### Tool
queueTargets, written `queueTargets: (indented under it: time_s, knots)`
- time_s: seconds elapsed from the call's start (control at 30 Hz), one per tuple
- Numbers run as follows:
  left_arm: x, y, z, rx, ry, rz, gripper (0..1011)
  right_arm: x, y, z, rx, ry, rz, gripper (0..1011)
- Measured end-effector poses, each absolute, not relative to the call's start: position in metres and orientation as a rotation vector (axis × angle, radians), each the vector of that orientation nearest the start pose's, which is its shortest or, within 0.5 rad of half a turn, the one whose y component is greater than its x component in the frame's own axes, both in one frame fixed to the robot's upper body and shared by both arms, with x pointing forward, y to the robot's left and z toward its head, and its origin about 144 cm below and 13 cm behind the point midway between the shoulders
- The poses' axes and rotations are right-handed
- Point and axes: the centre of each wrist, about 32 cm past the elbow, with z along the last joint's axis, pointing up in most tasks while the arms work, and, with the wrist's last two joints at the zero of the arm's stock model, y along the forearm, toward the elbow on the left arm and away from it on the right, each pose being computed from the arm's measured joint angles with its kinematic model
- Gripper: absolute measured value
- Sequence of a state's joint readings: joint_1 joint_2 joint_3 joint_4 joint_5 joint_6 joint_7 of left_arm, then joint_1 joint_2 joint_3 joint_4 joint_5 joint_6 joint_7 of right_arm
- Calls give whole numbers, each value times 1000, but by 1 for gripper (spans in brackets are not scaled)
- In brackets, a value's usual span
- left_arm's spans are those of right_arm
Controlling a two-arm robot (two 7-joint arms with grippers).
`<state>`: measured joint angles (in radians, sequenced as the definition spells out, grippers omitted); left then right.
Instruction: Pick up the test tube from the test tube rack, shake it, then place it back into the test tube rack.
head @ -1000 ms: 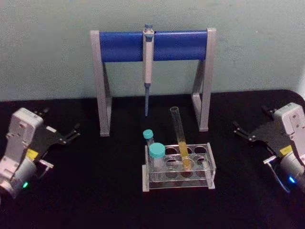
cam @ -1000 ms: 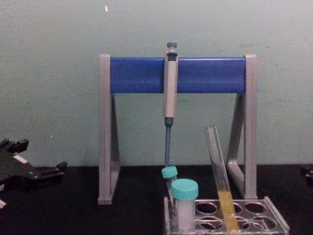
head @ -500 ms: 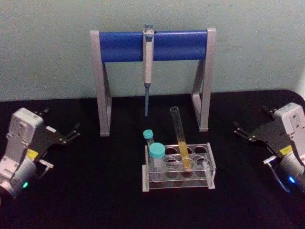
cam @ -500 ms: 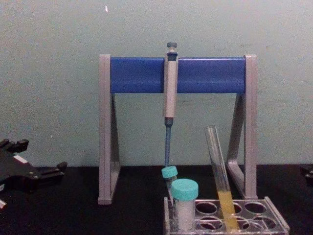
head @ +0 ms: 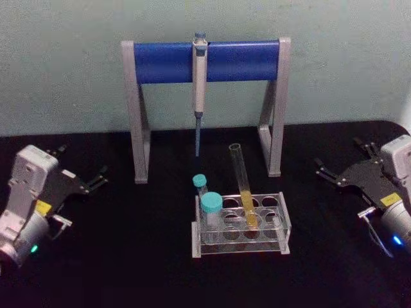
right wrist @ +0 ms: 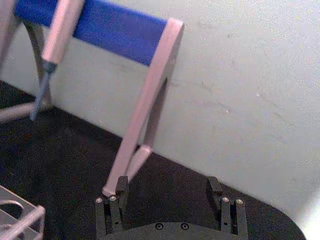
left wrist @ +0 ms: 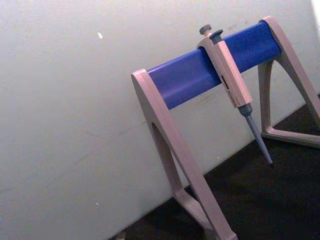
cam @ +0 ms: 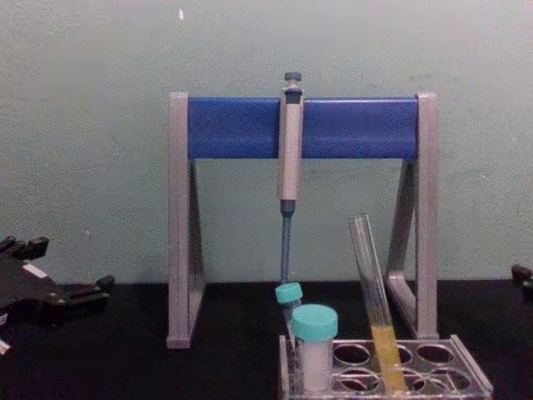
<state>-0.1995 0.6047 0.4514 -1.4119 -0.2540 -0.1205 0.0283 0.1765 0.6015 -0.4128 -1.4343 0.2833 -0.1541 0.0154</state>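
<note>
The test tube leans in a back hole of the clear test tube rack at the table's middle, with yellow liquid in its lower part. From the chest, the test tube tilts left above the test tube rack. My left gripper rests open at the far left, well away from the rack; it also appears as the left gripper. Far to the right, my right gripper stands open and holds nothing; its own camera shows the right gripper with fingers wide apart.
Two teal-capped tubes stand at the rack's left end. Behind the rack rises a grey-and-blue pipette stand with a pipette hanging from its bar. A wall closes off the back of the black table.
My right gripper has shifted slightly to the right and risen a little. The left gripper, the tube and the rack have not moved.
</note>
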Motion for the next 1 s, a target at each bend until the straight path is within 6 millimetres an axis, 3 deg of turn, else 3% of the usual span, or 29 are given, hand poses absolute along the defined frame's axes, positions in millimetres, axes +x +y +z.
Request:
queueTargets:
  time_s: [0.43,1.0]
  knots:
    - [489,310,1140,304,-285,1248,1001,484,-314,1153,-67,-236,-1033,1000]
    - [489,310,1140,305,-285,1248,1001,491,-295,1161,-28,-180,-829,1000]
